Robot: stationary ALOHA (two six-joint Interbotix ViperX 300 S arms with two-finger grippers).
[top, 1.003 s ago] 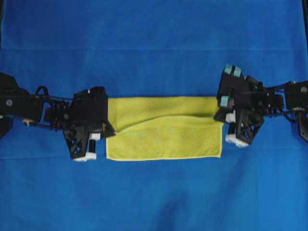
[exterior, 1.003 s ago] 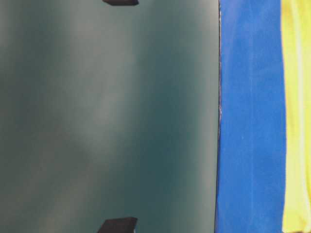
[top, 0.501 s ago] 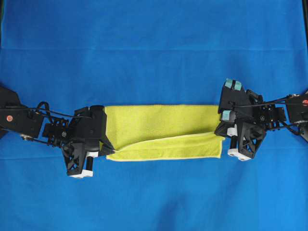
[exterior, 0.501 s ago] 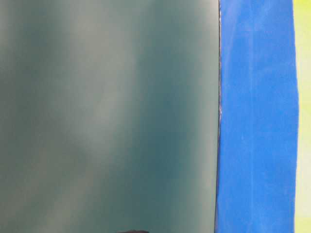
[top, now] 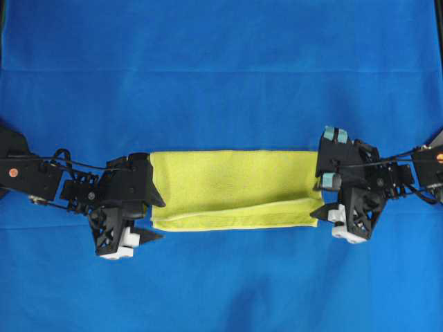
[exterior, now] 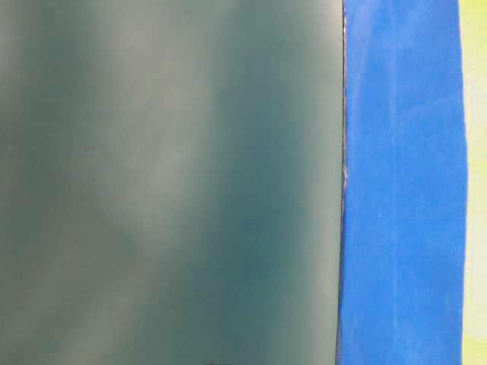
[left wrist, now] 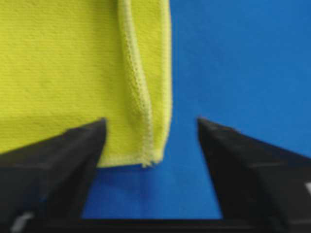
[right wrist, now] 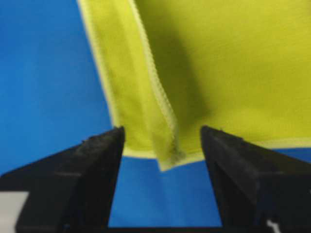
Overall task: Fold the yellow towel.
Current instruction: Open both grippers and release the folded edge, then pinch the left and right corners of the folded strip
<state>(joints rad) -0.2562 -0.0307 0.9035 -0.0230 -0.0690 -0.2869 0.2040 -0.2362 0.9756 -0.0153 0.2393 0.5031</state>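
Note:
The yellow towel [top: 232, 187] lies on the blue cloth as a long folded strip, its upper layer's hem a little short of the front edge. My left gripper [top: 156, 219] stands open at the strip's left front corner, and the left wrist view shows that corner of the towel [left wrist: 73, 63] lying loose between the spread fingers of the left gripper [left wrist: 151, 124]. At the right front corner my right gripper [top: 316, 196] is also open. In the right wrist view the towel [right wrist: 223, 63] hangs free between the parted fingers of the right gripper [right wrist: 163, 131]. The table-level view shows only a sliver of the towel [exterior: 475, 175].
A large blue cloth [top: 221, 69] covers the whole table. Both black arms reach in from the left [top: 34, 173] and right [top: 415, 173] edges. A blurred grey-green surface [exterior: 167, 182] fills most of the table-level view.
Both grippers carried the towel's lifted hem toward the front edge, then opened and let it go. The upper layer now lies flat on the lower one.

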